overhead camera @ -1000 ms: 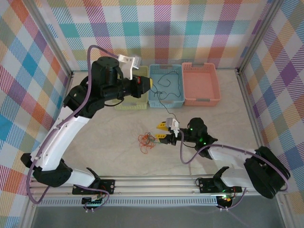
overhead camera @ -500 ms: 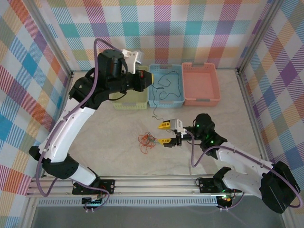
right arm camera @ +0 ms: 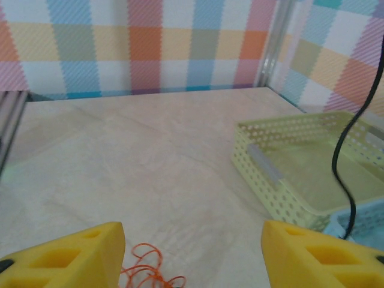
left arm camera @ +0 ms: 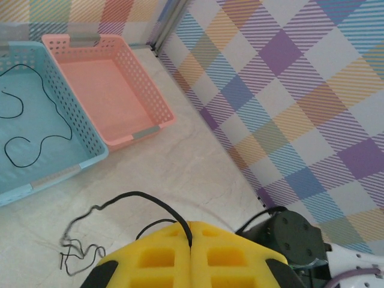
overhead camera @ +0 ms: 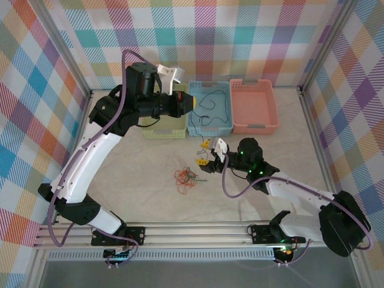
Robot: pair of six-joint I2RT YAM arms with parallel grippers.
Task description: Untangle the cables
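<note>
Top external view: by the worktop's (overhead camera: 138, 186) far edge, the left end effector (overhead camera: 192, 103) hangs over the green basket (overhead camera: 162, 134) and blue basket (overhead camera: 210, 131), fingers together on a dangling black cable (left arm camera: 135, 193). More black cable lies in the blue basket. Mid-worktop, orange cables (overhead camera: 186, 178) lie tangled. Right of them, the right end effector (overhead camera: 204, 154) is spread apart, empty.

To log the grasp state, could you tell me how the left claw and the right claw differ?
The left claw is shut on a black cable; the right claw is open and empty. The left is by the blue basket; the right is near the orange cable. Both have yellow fingers.
</note>
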